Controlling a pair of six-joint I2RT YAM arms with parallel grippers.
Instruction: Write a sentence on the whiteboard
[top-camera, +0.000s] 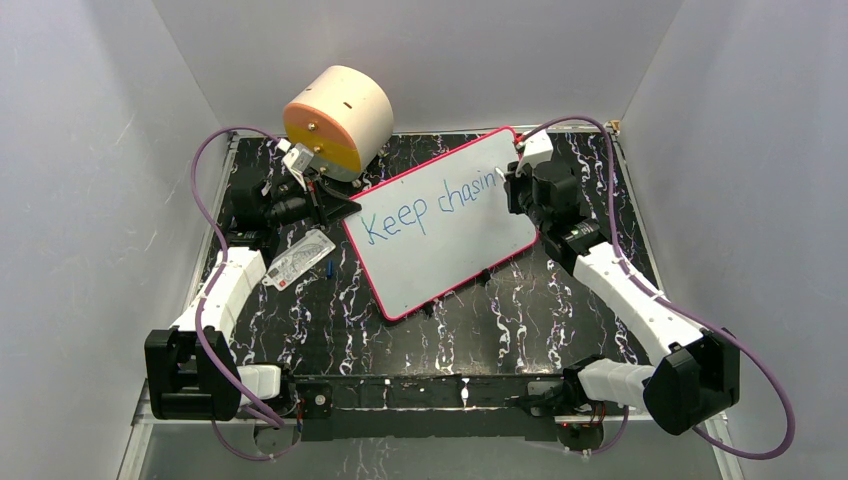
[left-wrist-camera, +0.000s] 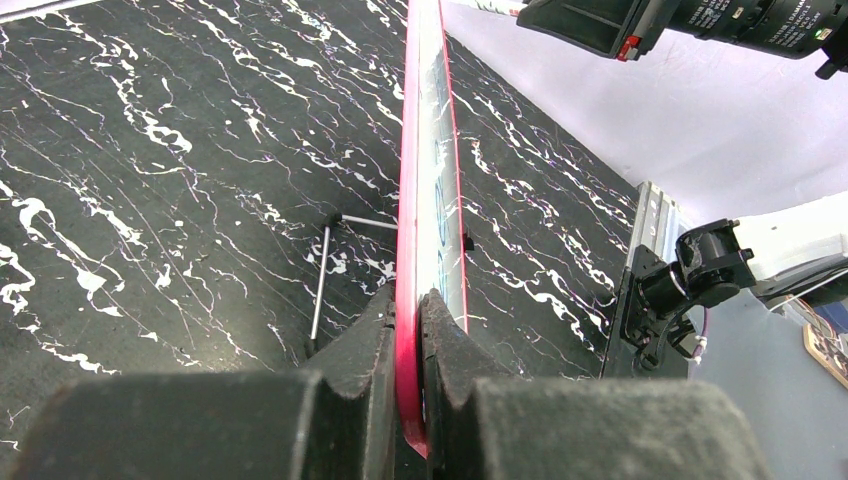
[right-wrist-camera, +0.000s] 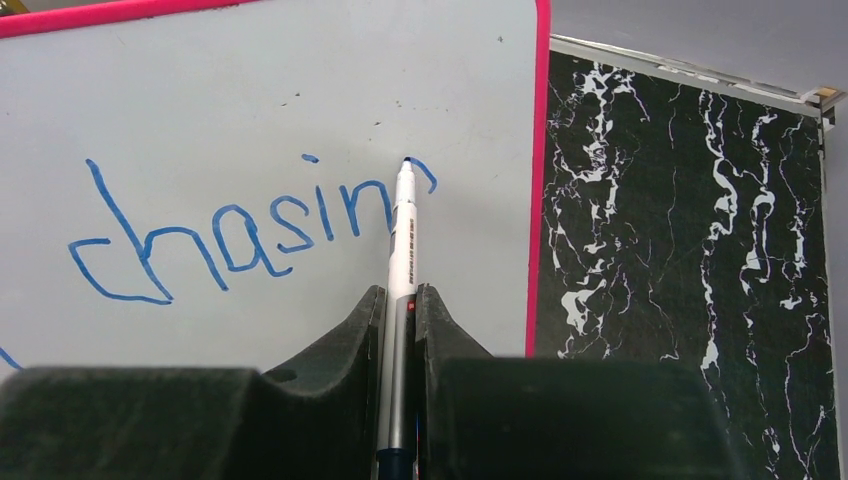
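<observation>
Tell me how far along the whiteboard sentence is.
Done: blue marker handwriting reads "Keep chasin" on the pink-bordered white whiteboard. In hand: right gripper, shut on a white-barrelled marker, tip on the next letter; left gripper clamps the board's edge. Left: finish that word, then any further words.

You'll find a cream cylinder with an orange face (top-camera: 338, 118) toward the far-left corner of the black marbled table (top-camera: 560, 300). Near the left edge lies a small white printed card (top-camera: 300, 258), with a tiny blue object (top-camera: 330, 268) just beside it.
</observation>
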